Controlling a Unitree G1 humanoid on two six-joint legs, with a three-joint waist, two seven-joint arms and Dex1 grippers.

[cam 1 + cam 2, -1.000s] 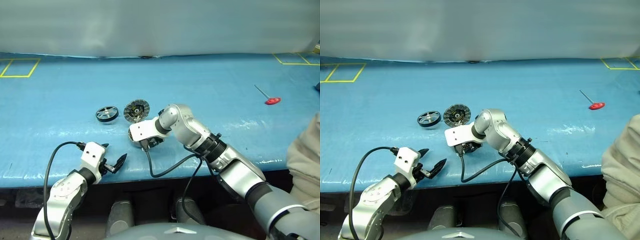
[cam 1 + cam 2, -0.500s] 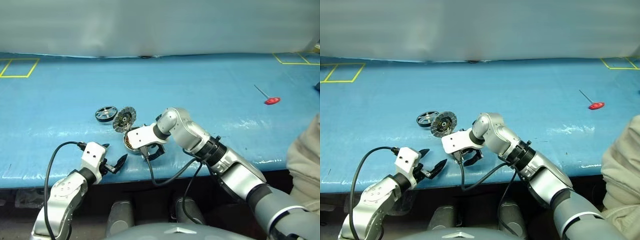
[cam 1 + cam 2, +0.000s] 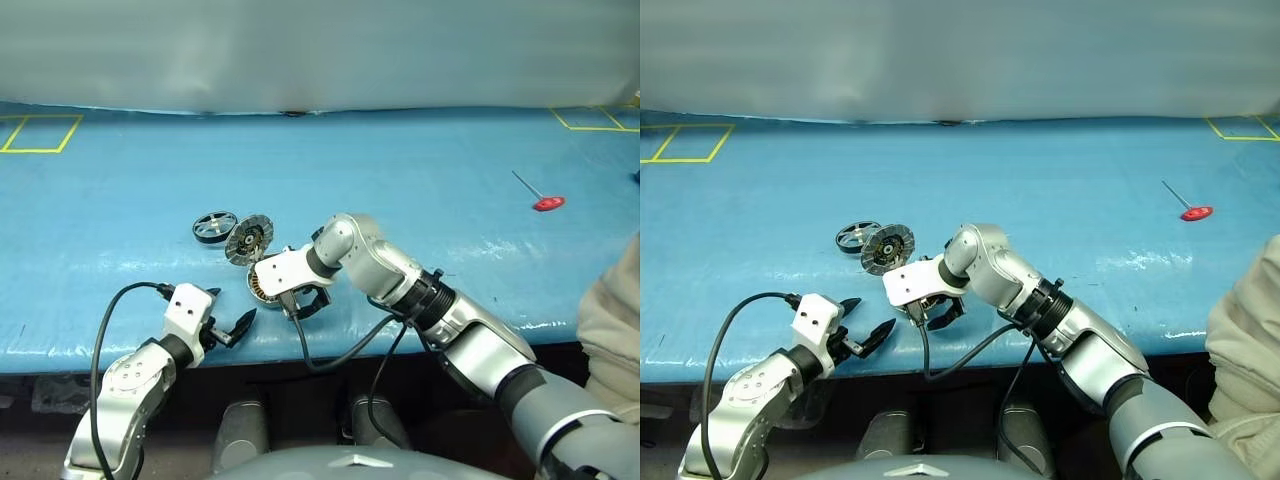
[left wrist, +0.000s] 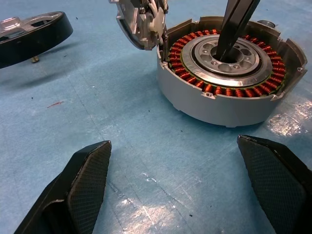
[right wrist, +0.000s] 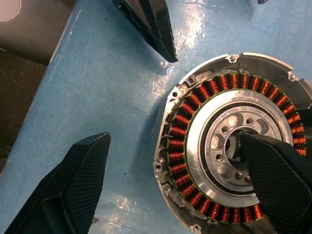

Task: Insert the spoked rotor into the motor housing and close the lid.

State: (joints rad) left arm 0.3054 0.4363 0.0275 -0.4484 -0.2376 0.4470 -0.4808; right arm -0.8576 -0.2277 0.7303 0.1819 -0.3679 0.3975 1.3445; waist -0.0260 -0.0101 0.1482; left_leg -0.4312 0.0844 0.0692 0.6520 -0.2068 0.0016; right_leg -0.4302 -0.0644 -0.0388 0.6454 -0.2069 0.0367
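Motor housing [image 4: 229,78] sits near the table's front edge, lid [image 3: 248,240] swung up at its far-left rim. Only windings inside, no rotor. Right gripper [image 3: 300,300] released, spread wide over the housing, one finger apparently inside the hub. Spoked rotor [image 3: 214,226] lies flat, far-left of it. Left gripper [image 3: 228,326] released, empty, nearer the rotor's side.

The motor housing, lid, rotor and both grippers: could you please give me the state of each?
motor housing: open, windings exposed, no rotor inside
lid: swung open, tilted, ribbed face showing
spoked rotor: on the table beside the lid, not inserted
left gripper: open, empty
right gripper: open, one finger over the housing's hub
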